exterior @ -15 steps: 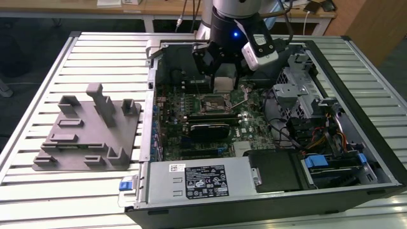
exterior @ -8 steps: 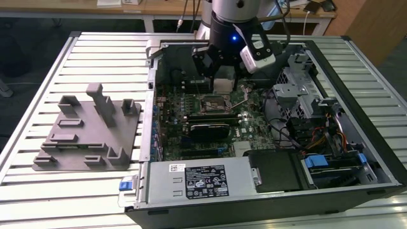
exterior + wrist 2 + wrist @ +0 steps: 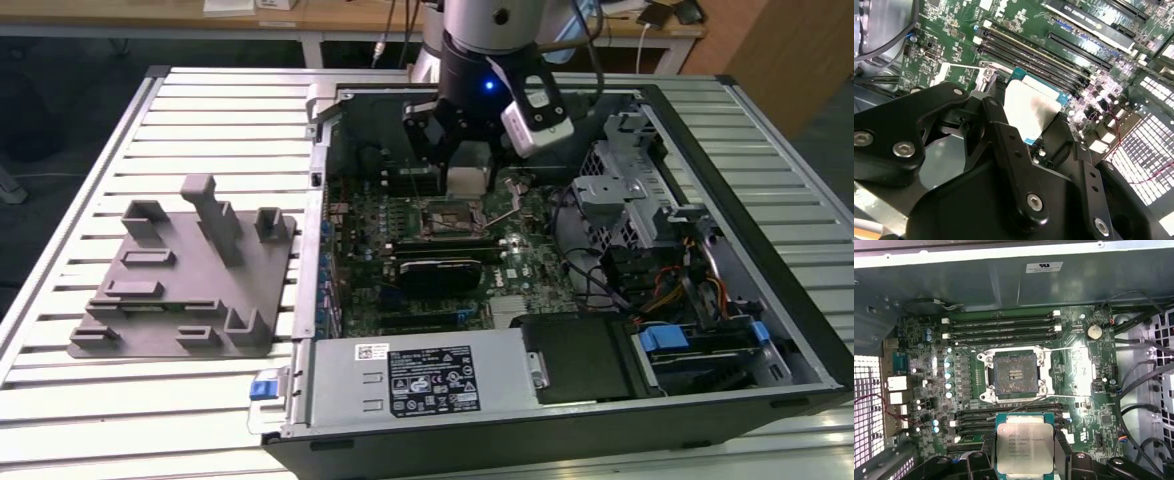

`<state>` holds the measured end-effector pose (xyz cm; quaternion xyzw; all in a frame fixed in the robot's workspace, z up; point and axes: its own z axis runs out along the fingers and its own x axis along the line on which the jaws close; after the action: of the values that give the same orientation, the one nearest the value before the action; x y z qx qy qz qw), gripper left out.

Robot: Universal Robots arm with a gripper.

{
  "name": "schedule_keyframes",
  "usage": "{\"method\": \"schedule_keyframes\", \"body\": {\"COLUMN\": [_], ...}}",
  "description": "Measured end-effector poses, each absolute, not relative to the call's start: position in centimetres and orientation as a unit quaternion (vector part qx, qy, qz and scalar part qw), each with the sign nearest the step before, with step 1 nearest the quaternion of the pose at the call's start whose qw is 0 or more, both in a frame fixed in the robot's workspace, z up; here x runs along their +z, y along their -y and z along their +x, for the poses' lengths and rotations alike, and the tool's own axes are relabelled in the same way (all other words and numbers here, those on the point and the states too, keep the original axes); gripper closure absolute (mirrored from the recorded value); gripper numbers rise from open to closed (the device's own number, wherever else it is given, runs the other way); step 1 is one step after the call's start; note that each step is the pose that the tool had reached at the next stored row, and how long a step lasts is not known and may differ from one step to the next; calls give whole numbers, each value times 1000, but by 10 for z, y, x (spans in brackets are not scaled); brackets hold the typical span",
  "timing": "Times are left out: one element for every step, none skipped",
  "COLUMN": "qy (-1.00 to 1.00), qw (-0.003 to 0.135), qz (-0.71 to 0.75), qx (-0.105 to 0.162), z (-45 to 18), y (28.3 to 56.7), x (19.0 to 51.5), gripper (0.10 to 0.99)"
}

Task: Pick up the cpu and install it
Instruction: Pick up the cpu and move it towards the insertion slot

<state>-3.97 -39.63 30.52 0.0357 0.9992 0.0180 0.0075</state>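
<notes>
My gripper hangs inside the open computer case, shut on the cpu. The cpu is a flat square chip with a silver top and a green rim, held by its edges between the black fingers. It hovers above the motherboard, level, just short of the bare cpu socket. The socket's metal load plate lies swung open beside it. In the second wrist view the cpu shows from the side, with the gripper clamped around it over the memory slots.
A grey plastic tray with upright posts stands on the slatted table at the exterior view's left. Inside the case are a black block below the socket, the power supply, a drive cage and loose cables.
</notes>
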Motion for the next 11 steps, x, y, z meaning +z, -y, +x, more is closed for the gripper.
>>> {"method": "schedule_keyframes", "body": {"qy": [-999,-999,-999,-999,-999,-999,-999,-999,-999,-999,-999], "qw": [7,7,7,7,7,7,7,7,7,7,7], "qz": [36,36,36,36,36,36,36,36,36,36,36], "qx": [18,18,18,18,18,18,18,18,18,18,18], "z": [-40,-40,-40,-40,-40,-40,-40,-40,-40,-40,-40], "y": [396,395,395,394,394,393,393,393,392,391,391], "x": [304,303,301,300,298,296,294,293,291,289,288], "gripper": [545,545,545,545,545,545,545,545,545,545,545]}}
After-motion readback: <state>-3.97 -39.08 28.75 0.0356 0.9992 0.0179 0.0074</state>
